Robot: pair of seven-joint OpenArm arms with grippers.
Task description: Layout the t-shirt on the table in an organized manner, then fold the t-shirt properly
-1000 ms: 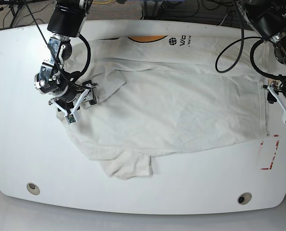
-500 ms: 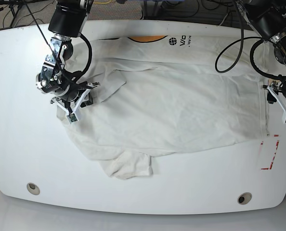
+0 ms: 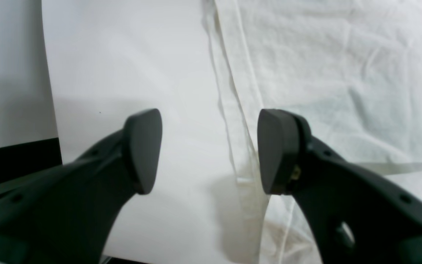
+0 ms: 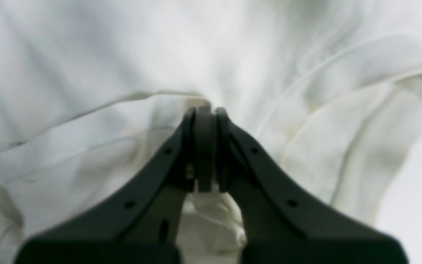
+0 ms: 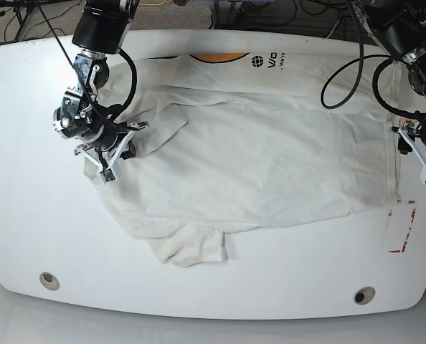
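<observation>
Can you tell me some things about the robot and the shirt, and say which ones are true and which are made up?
1. The right end effector is shut on the t-shirt. True.
2. The left end effector is squeezing the shirt's edge. False: its fingers are apart, with the hem lying between them.
3. The t-shirt is folded into a neat square. False: it is spread wide and rumpled, with a sleeve bunched at the near side.
4. Red tape marks sit on the table near the left end effector. True.
5. The table has two small round holes along its near edge. True.
6. The shirt is plain blue. False: it is white with black lettering.
</observation>
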